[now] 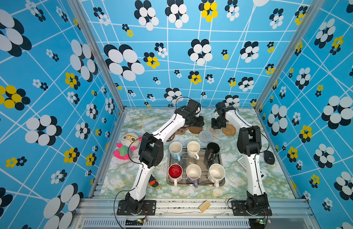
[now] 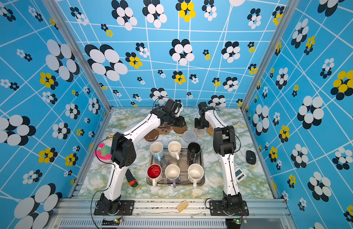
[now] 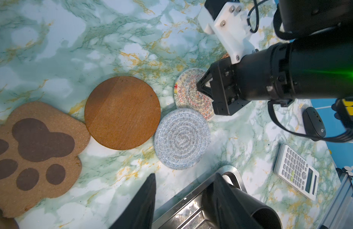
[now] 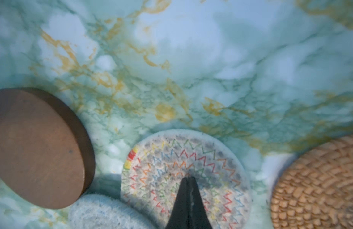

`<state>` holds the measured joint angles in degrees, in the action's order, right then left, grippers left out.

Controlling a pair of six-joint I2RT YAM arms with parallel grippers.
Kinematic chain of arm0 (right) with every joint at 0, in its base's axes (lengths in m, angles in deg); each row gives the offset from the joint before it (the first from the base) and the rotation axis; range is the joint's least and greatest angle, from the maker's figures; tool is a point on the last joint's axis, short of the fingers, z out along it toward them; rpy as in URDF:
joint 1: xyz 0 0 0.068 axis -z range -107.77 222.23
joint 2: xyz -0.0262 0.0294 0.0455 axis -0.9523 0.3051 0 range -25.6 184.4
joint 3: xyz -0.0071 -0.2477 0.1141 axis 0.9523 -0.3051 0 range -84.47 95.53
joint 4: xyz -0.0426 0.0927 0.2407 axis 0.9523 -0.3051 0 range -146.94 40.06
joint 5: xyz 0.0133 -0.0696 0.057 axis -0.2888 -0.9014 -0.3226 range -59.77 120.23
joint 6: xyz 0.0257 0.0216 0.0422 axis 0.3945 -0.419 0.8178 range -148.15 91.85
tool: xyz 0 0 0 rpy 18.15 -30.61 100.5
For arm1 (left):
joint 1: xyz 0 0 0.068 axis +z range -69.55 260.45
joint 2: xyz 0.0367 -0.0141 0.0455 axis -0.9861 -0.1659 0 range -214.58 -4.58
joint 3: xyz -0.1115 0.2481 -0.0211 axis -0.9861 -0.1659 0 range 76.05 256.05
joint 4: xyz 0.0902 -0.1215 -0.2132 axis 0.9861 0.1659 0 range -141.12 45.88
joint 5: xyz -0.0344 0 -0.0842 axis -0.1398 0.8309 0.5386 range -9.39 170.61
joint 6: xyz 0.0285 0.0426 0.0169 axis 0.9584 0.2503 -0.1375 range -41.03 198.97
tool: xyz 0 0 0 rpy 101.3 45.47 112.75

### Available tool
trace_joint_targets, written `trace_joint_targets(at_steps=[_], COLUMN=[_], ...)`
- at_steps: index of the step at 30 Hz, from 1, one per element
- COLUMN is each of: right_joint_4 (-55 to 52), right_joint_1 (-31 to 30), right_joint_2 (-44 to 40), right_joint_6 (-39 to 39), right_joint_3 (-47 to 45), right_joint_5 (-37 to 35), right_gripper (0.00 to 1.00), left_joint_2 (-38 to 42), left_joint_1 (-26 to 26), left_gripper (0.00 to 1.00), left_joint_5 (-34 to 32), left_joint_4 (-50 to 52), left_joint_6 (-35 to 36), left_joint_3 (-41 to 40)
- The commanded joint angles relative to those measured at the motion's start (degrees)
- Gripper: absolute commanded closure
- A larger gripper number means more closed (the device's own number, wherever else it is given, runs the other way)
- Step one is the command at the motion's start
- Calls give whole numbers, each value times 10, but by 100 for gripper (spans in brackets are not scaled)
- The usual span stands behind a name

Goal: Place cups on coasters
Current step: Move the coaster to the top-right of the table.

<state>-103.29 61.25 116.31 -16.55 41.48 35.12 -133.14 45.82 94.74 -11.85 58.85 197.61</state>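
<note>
Six cups stand in a steel tray (image 1: pixel 191 184): light blue (image 1: pixel 175 150), cream (image 1: pixel 193 148) and black (image 1: pixel 212 149) in the far row; red-inside (image 1: pixel 175 171), lavender (image 1: pixel 193 172) and cream (image 1: pixel 216 172) in the near row. Behind the tray lie the coasters: paw shape (image 3: pixel 38 150), brown disc (image 3: pixel 122 113), grey woven (image 3: pixel 181 138), whitish woven (image 4: pixel 183 158), rattan (image 1: pixel 228 129). A second brown disc (image 2: pixel 151 135) shows beside the left arm. My left gripper (image 3: pixel 185 174) hangs open and empty above the coasters. My right gripper (image 4: pixel 188 178) is shut, with its tip over the whitish woven coaster.
A plush toy (image 1: pixel 126 146) lies at the left edge and an orange-black tool (image 1: pixel 153 181) by the left arm. A calculator (image 3: pixel 296 172) and a black mouse (image 1: pixel 269 157) lie to the right. A wooden block (image 1: pixel 204 206) rests on the front rail.
</note>
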Motion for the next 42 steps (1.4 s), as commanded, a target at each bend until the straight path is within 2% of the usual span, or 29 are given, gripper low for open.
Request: trace_joint_targets(at_steps=[1,7,10,12,17,24,32,42], right_joint_4=[-38,-54,-60,-61,-59,-47,-45,-44], right_joint_1=[17,38,39,60,67,68,68,68], right_joint_2=[39,63,67,66,60,54,50,45], right_joint_6=[-1,0,-2,-3,-9,-15,-19,-25], right_joint_3=[39,82,89,86,75,61,59,54], right_joint_5=[-32,-37,-36,-35,-38,-12,2,7], right_gripper=[100,100,100,100,100,100,100,100], left_joint_2=[26,-34,-69,-91,-157,-220,-271,-302], left_joint_1=[-4,-4,-4,-4,2,2,-5,-5], left_gripper=[53,56,62,66,82,83,87,94], left_joint_5=[3,50,72,92,136,196,201,189], left_joint_4=[-21,-44,-52,-73,-131,-227,-271,-224], left_joint_6=[-1,-23,-31,-38,-67,-125,-167,-163], left_joint_3=[-14,35,70,83,122,151,165,193])
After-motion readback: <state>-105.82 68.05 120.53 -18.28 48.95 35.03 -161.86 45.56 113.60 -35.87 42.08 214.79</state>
